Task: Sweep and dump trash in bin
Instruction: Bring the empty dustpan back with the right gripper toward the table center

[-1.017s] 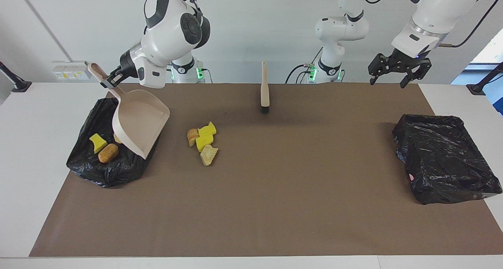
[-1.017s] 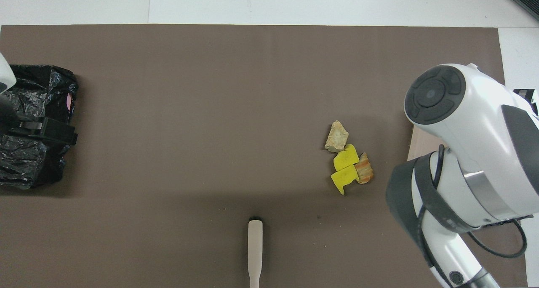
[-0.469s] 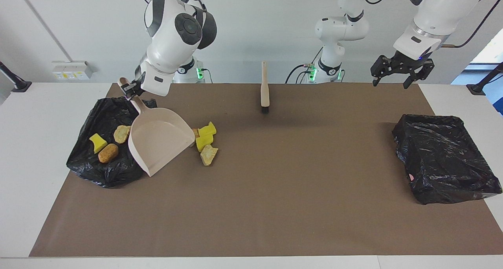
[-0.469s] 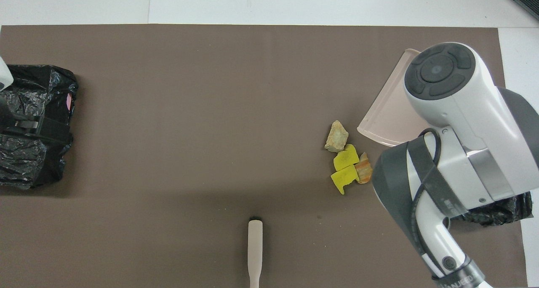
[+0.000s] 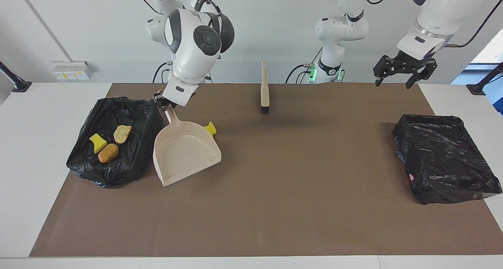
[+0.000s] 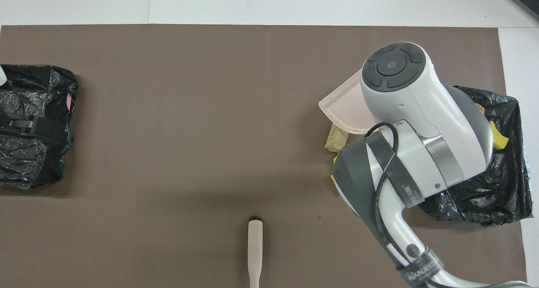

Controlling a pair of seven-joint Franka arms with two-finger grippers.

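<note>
The right gripper (image 5: 164, 102) is clamped on the handle of the beige dustpan (image 5: 184, 153), whose pan hangs tilted just below it, between the black bin (image 5: 137, 123) at the right arm's end of the table (image 5: 51, 104) and the loose trash (image 5: 211, 128), mostly hidden under the pan. Three trash pieces (image 5: 108, 143) lie in that bin, beside the gripper. The left gripper (image 5: 404, 70) waits with its jaws wide above the mat near the second black bin (image 5: 444, 159). The brush (image 5: 265, 88) lies between the two grippers.
</note>
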